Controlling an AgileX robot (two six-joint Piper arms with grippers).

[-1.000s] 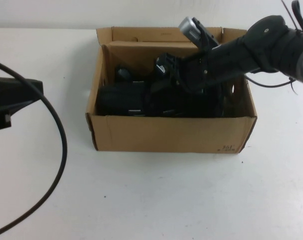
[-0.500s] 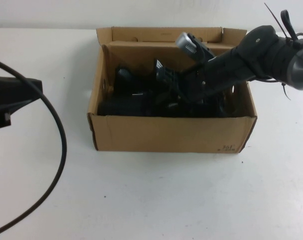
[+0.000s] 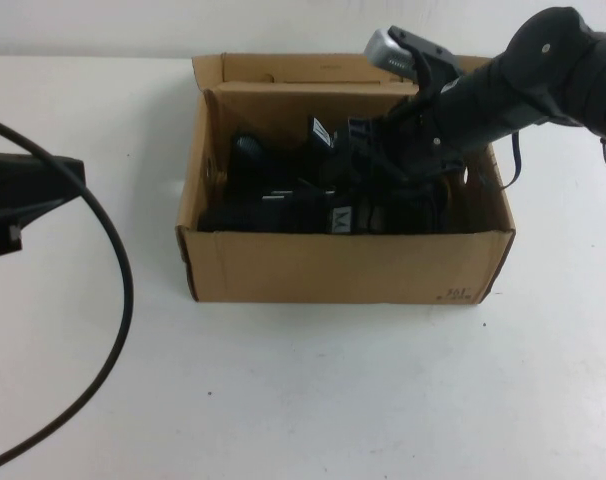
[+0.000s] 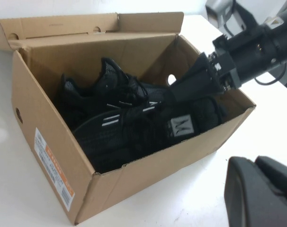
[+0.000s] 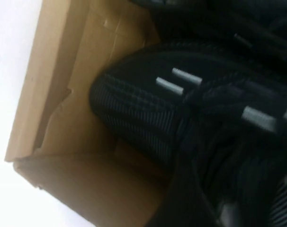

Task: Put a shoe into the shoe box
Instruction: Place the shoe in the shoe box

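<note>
Shoe [image 3: 313,212] lies in shoe box [image 3: 343,268], centre frame, near wall, tongue label now exposed. Right gripper [image 3: 368,150] opened since 1 s ago, jaws apart, empty: release done. Left gripper [image 3: 13,205], far left edge, shut, parked.

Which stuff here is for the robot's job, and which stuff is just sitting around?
For the job:
- shoe, lying in the box
- shoe box
- right gripper, over the shoe, inside the box

Just there:
- second black shoe, at the back of the box
- left gripper, parked left, shut
- black cable
- white table
</note>
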